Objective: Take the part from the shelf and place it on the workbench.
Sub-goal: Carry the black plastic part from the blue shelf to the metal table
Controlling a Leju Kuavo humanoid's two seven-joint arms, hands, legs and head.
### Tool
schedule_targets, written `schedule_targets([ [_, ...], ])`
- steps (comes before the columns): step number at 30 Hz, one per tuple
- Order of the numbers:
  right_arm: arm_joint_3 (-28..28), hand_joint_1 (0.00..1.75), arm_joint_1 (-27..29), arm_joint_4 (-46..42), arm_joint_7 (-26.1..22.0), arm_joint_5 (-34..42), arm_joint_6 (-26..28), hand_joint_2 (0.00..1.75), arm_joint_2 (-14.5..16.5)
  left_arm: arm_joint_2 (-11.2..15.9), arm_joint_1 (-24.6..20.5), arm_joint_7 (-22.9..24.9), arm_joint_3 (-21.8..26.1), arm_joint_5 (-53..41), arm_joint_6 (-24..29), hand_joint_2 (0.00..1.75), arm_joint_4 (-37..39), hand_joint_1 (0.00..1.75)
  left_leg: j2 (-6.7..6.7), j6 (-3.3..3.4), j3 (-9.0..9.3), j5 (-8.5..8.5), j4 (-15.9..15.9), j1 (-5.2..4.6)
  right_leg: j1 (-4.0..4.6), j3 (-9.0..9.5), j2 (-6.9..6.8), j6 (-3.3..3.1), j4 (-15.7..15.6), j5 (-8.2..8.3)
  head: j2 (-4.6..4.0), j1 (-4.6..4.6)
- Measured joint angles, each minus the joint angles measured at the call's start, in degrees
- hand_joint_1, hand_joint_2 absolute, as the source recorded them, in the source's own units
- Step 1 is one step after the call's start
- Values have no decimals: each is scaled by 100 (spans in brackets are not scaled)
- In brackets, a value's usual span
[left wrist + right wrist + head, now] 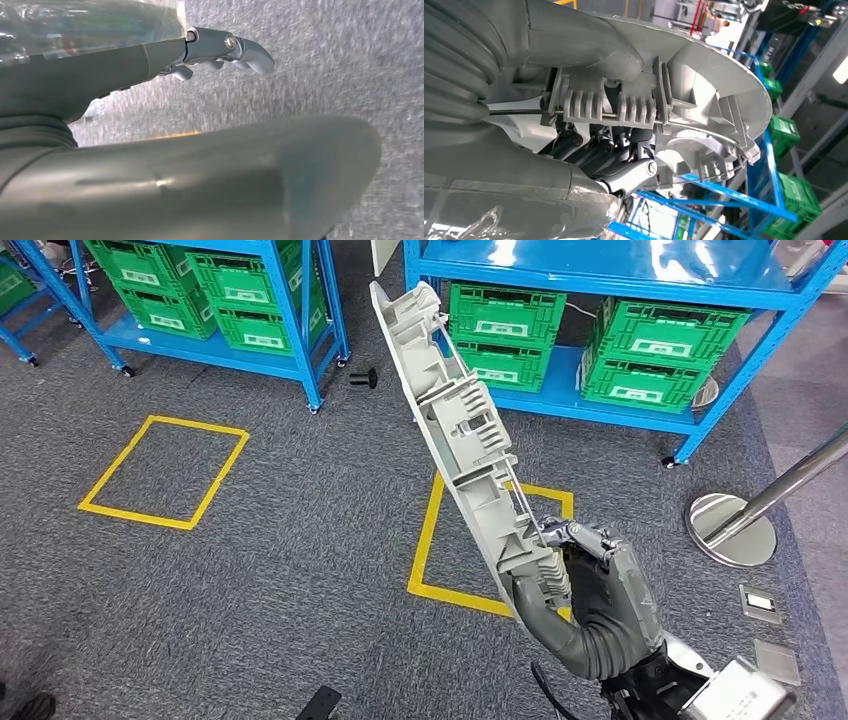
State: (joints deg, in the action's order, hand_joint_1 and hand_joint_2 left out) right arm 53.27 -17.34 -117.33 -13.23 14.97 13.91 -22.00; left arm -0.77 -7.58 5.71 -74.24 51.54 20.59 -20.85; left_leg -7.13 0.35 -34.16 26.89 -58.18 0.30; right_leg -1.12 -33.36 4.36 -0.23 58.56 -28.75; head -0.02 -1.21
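Part (455,430): long grey ribbed plastic moulding, held aloft at slant over carpet floor (280,540), lower end in right hand (585,585); thumb on one face, fingers (624,177) on other. Left hand (220,47) holds nothing, fingers apart, hanging over carpet. Blue shelf (600,270) with green crates (505,330) stands beyond part. Judgement: pickup done; carry and placement on surface left; that surface not identifiable here.

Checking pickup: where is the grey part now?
Head view: the grey part is gripped at its lower end by the right hand, tilted over the yellow floor square.
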Motion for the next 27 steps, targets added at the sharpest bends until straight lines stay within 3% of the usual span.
schedule_targets([
  [1, -5, 175, -3, -1, 1, -1, -2, 175, 1, 5, 10, 0, -2, 0, 1, 175, -1, 0, -33, -33, -30, -4, -3, 6, -5, -1, -73, -32, -8, 11, 0, 7],
  [3, -14, 175, -1, -3, 2, -2, 0, 175, 5, 9, 25, 0, -4, 0, 3, 175, -2, 0, 154, -103, -132, 118, -172, -12, -27, 29, -241, -96, -60, 34, 0, -33],
  [5, -22, 175, 5, -6, 2, -3, 3, 175, 7, 9, 14, -1, -5, -1, 2, 175, -3, 0, 497, -175, -401, 443, -766, -4, -26, 49, -417, -137, -81, 38, 0, -100],
  [7, -25, 175, 6, -7, 1, -4, 3, 175, 6, 9, 11, -1, -5, 0, 2, 175, -3, 0, 633, -227, -686, 698, -1439, 35, -17, 45, -593, -145, -69, 27, 0, -132],
  [8, -25, 175, 7, -7, 1, -4, 2, 175, 6, 10, 17, -1, -5, 0, 2, 175, -3, 0, 652, -242, -720, 691, -1548, 50, -16, 44, -678, -143, -63, 19, 0, -144],
  [9, -24, 175, 7, -7, 1, -4, 0, 175, 6, 10, 23, -1, -5, 0, 2, 175, -3, 0, 671, -249, -641, 578, -1419, 61, -16, 46, -754, -136, -56, 12, 0, -156],
  [10, -24, 175, 6, -7, 1, -5, -2, 175, 7, 13, 25, -1, -5, -1, 2, 175, -3, 0, 716, -244, -463, 392, -1088, 66, -16, 52, -825, -124, -51, 2, 0, -170],
  [12, -26, 175, 4, -7, 1, -9, -3, 175, 7, 15, 14, -1, -5, -2, 2, 175, -4, 0, 955, -199, -71, 121, -329, 31, 5, 66, -955, -84, -42, -18, 0, -200],
  [13, -27, 175, 3, -7, 1, -15, -3, 175, 7, 17, 5, -1, -5, -2, 2, 175, -4, 0, 1052, -158, 44, 67, -97, 4, 22, 69, -1016, -53, -41, -22, 0, -208],
  [14, -29, 175, 2, -7, 1, -21, -3, 175, 7, 18, 1, -1, -5, -2, 2, 175, -4, 0, 1104, -117, 78, 72, -3, -23, 37, 71, -1073, -21, -43, -23, 0, -206],
  [16, -31, 175, -1, -8, 1, -37, -4, 175, 7, 23, 15, 0, -5, -2, 2, 175, -3, 0, 999, -32, 62, 50, 24, -39, 44, 85, -1194, 48, -63, -24, 0, -195],
  [17, -32, 175, -4, -9, 3, -44, -5, 175, 7, 23, 27, -1, -5, -3, 2, 175, -3, 0, 931, 7, 61, 29, 47, -31, 33, 90, -1157, 78, -48, -59, 0, -186],
  [19, -37, 175, -7, -12, 8, -57, -5, 175, 7, 20, 26, -1, -4, -8, 2, 175, -4, 0, 793, 81, 63, -16, 91, -1, 11, -44, -866, 112, 275, -299, 0, -146],
  [20, -38, 175, -5, -11, 12, -66, -5, 175, 5, 16, 19, -1, -4, -11, 1, 175, -5, 0, 725, 104, 52, -28, 94, 3, 2, -199, -666, 114, 611, -483, 0, -111],
  [22, -39, 175, 3, -11, 26, -85, -5, 175, 4, 11, 9, -1, -4, -13, -2, 175, -5, 0, 569, 130, 34, -42, 89, -9, 6, -563, -485, 106, 1343, -766, 0, -57],
  [23, -38, 175, 5, -10, 32, -108, -15, 175, 4, 10, 15, -10, -4, -5, -3, 175, -5, 0, 483, 135, 29, -45, 84, -19, 9, -660, -462, 99, 1510, -763, 0, -43],
  [24, -33, 175, 5, -10, 37, -146, -33, 175, 4, 11, 26, -33, -3, 11, -6, 175, -4, 0, 395, 137, 27, -47, 74, -26, 12, -658, -448, 86, 1468, -650, 0, -33],
  [25, -24, 175, 6, -9, 40, -204, -56, 175, 9, 13, 40, -72, -2, 33, -13, 175, -3, 0, 305, 135, 27, -46, 61, -30, 13, -552, -415, 66, 1211, -448, 0, -23],
  [27, 13, 175, 7, -7, 40, -349, -93, 175, 31, 18, 67, -178, -1, 75, -41, 175, 1, 0, 144, 111, 6, -36, 18, -37, 4, -232, -184, 9, 478, -75, 0, 0],
])
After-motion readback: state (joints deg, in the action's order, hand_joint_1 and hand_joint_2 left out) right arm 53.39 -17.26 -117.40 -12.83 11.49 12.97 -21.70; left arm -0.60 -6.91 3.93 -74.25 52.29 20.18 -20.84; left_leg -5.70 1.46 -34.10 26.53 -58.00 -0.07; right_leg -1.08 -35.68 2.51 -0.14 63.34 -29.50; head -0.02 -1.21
